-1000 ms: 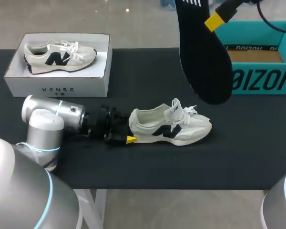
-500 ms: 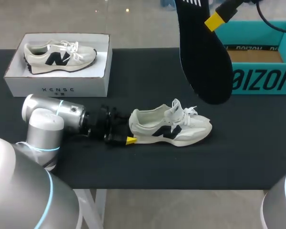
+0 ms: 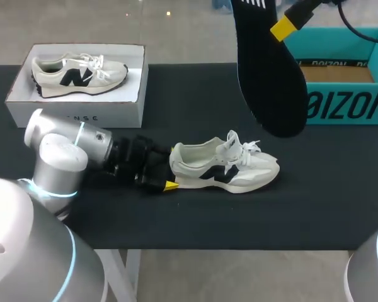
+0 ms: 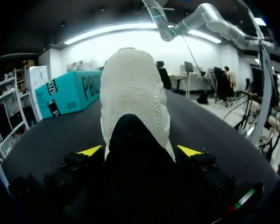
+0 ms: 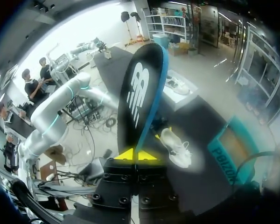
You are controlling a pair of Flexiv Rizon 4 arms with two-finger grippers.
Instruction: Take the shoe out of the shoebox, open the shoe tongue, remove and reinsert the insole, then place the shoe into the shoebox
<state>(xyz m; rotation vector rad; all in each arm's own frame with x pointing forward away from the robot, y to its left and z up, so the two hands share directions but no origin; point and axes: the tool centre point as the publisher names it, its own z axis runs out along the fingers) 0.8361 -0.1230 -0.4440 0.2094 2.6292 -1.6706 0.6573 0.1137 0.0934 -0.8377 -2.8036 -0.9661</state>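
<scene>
Clamps the black foam insole (image 3: 269, 82) in the right pincer (image 3: 281, 29), high over the black counter (image 3: 176, 100), long axis hanging steeply, broad end down, beside the teal cardboard shoebox (image 3: 346, 107). Grips, by the look of it, the heel of the cream mesh sneaker (image 3: 227, 168) in the left pincer (image 4: 140, 151), one yellow tip on each flank. Sits flat on its sole, lengthwise across the counter, heel toward the left arm, toe toward the right. Lies below the insole and slightly leftward. Probably calls for lowering the insole and tipping it level into the opening.
</scene>
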